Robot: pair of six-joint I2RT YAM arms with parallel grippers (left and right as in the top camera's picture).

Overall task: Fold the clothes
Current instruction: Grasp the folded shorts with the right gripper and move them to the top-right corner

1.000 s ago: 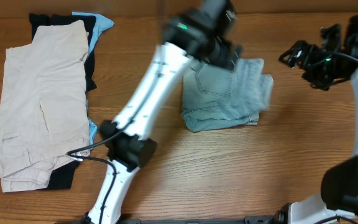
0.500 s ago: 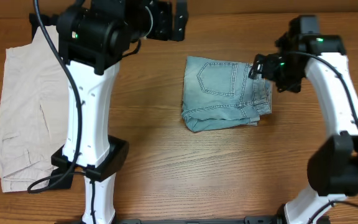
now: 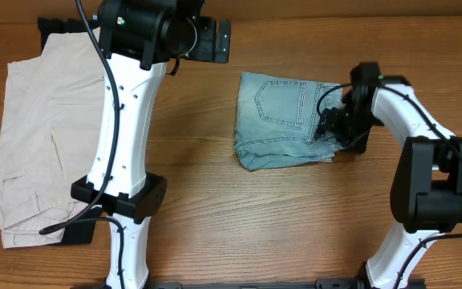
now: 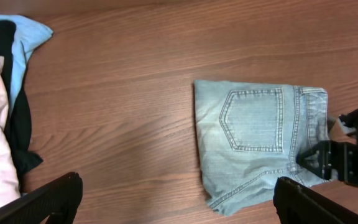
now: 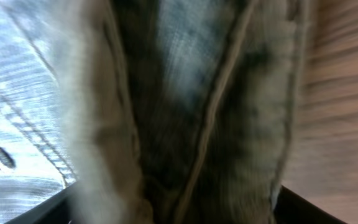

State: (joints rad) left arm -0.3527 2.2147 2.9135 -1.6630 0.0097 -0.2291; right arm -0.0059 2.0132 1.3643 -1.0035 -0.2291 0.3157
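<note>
Denim shorts (image 3: 283,120) folded compactly right of worktop centre; right gripper (image 3: 335,128) at their right edge, finger state unclear. Left gripper (image 4: 176,185) spread wide, empty. Beige cargo shorts (image 3: 46,136) at left edge, apparently not yet folded.

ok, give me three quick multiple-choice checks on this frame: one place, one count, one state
1. The right gripper is:
A) at the denim shorts' right edge
B) at their left edge
C) well away from them

2. How many back pockets show on the folded top face?
A) none
B) one
C) three

3. The left gripper is:
A) shut on the denim shorts
B) open and empty
C) shut and empty

Answers:
1 A, the overhead view shows it at the fold's right edge.
2 B, the left wrist view shows a single stitched pocket.
3 B, its fingers stand wide apart with the table and part of the denim shorts seen between them.
</note>
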